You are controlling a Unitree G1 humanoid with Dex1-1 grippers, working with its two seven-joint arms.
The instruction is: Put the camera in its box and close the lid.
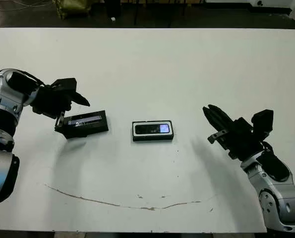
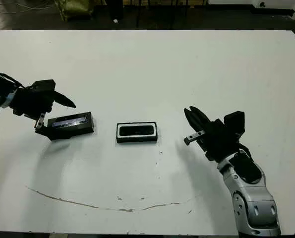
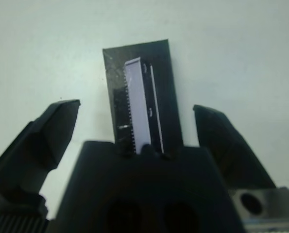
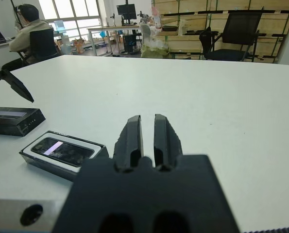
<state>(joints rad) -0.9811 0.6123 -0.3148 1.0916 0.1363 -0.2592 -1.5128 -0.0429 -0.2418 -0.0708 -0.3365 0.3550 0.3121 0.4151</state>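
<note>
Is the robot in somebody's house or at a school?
Neither, probably. It looks like an office or lab workroom: beyond the white table a person sits at a desk, there is a black office chair, and wooden shelving lines the wall.

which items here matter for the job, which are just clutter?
Job items:
- camera, already lying in the box
- lid, on the table in front of the open left gripper

Not part of it:
- brown streak on the table
- chair and seated person beyond the table
</note>
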